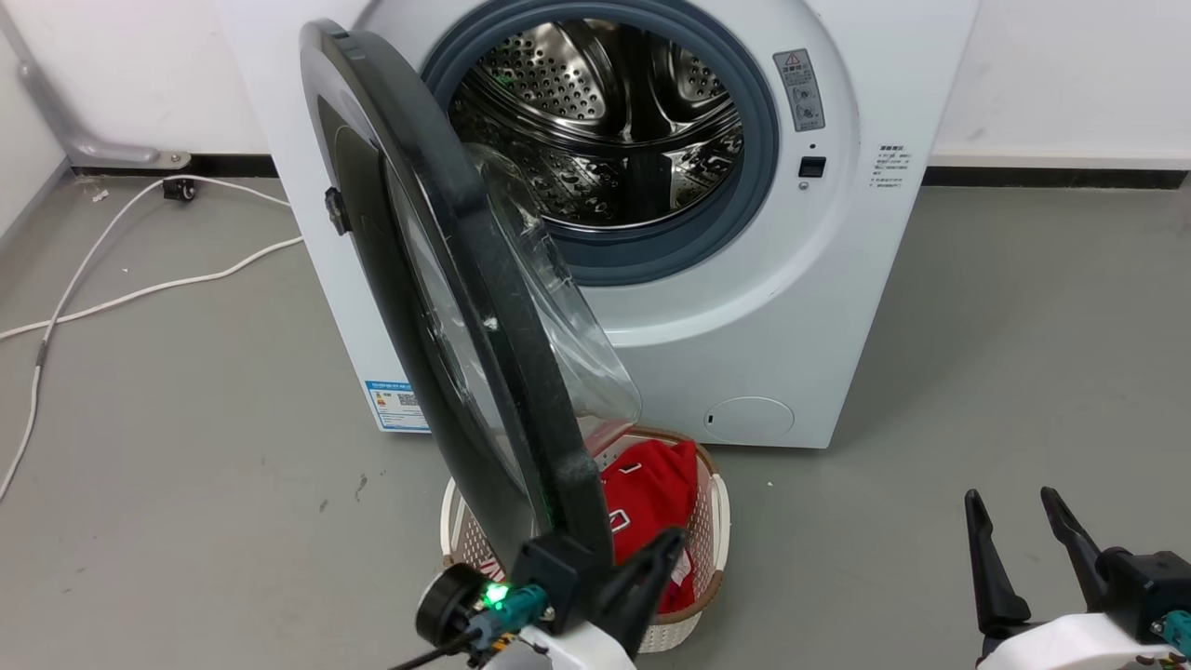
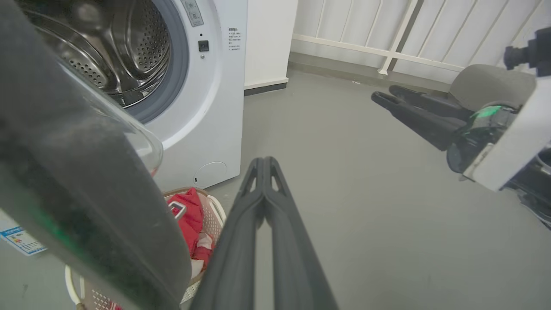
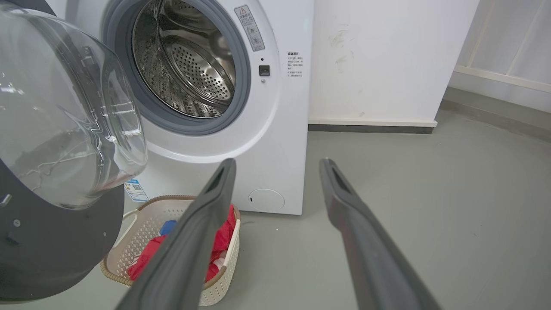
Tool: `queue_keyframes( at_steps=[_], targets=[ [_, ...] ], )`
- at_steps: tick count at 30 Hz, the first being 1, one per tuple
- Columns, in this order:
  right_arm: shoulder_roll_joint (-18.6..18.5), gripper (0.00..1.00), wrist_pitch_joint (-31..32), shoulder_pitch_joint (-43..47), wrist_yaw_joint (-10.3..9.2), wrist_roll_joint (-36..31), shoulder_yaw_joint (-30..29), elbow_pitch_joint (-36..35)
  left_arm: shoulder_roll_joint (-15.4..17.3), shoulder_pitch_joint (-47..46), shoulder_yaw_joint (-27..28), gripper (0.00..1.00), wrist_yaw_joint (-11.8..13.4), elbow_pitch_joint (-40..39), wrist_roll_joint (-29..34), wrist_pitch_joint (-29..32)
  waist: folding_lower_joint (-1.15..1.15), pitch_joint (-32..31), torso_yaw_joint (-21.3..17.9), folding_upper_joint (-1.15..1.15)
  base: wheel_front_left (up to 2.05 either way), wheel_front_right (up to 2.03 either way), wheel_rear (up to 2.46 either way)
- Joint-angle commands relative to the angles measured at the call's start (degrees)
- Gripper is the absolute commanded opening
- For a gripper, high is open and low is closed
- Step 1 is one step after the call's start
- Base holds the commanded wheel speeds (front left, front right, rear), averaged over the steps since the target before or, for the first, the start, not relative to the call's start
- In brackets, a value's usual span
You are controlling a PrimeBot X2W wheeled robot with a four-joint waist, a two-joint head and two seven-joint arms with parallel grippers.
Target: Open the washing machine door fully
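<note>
Just left of left gripper [image 2: 263,165]: washing machine door [image 1: 521,372] edge, ajar; fingers pressed together, empty. Right gripper [image 1: 1011,500] spread, empty.

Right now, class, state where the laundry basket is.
In the head view the basket sits on the floor at lower centre, just in front of the washer, partly hidden behind the open door.

The washing machine door [image 2: 86,193] stands just left of the left fingers [image 2: 241,241]. The basket [image 2: 183,192] sits past them, before the washing machine [image 2: 215,107].
</note>
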Motion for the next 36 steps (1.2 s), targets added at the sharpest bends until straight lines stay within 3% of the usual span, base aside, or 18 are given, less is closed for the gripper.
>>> queue_keyframes(
  at_steps=[1, 8, 20, 36],
  targets=[
    [0.1, 1.0, 0.0, -0.74, -0.01, 0.03, 0.02, 0.06, -0.15, -0.94, 0.81, 0.0, 0.59, 1.29, -0.05, -0.83, 0.0, 0.08, -0.13, 0.0, 0.0, 0.0, 0.0],
    [0.1, 1.0, 0.18, -0.51, -0.01, 0.0, -0.1, 0.05, 0.09, -2.25, 3.98, 0.0, 2.74, 6.11, 0.13, -3.78, 0.0, 0.14, -0.35, 0.0, 0.0, 0.0, 0.0],
    [0.1, 1.0, -0.1, -0.7, -0.01, 0.12, -0.51, 0.2, 1.08, -1.95, 6.12, 0.0, 5.44, 7.53, 0.59, -5.45, 0.0, 0.53, 1.53, 0.0, 0.0, 0.0, 0.0],
    [0.1, 1.0, -1.02, -0.85, -0.01, 1.11, -1.42, 0.85, 3.51, 1.91, 9.63, 0.0, 9.41, 2.25, 0.36, -7.33, 0.0, 1.07, 10.2, 0.0, 0.0, 0.0, 0.0]
  ],
)
